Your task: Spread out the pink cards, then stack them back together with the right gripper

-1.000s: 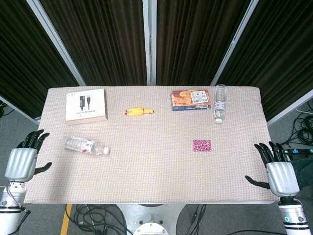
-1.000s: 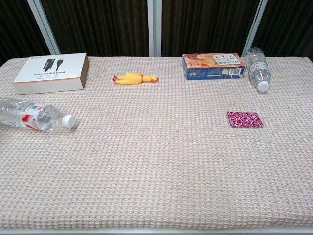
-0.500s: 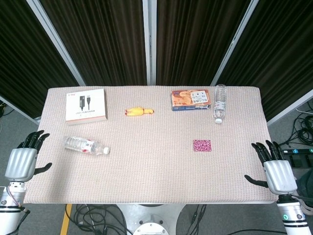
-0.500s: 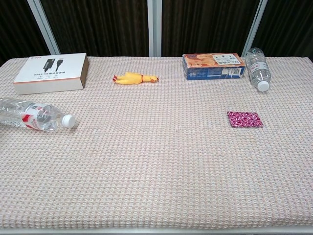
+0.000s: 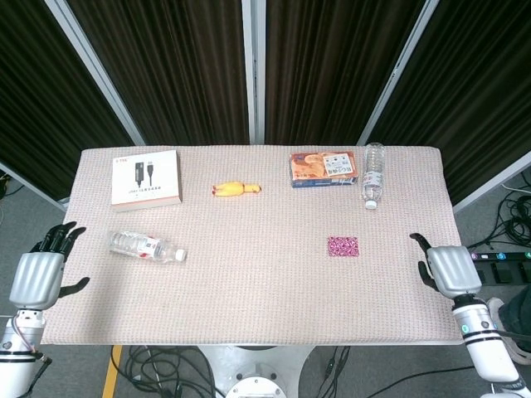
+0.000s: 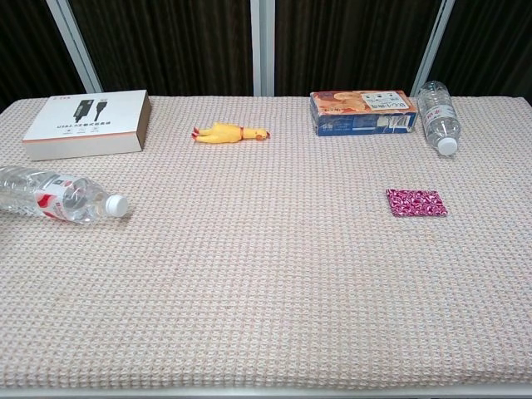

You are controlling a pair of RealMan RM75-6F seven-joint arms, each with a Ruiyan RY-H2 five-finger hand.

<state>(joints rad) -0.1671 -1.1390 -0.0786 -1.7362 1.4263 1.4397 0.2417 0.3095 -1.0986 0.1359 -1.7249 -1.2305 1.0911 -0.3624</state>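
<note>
The left hand (image 5: 36, 278) is hanging off the table's (image 5: 249, 290) left edge, fingers apart, holding nothing. The right hand (image 5: 448, 269) is hovering over the table's right edge; its fingers are partly curled, holding nothing. The pink cards (image 5: 343, 246) are lying stacked on the table, left of the right hand and apart from it. A bottle (image 5: 146, 246) is lying toward the table's left side.

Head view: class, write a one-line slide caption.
Pink cards stacked on the table; right robot hand nearby, empty.
</note>
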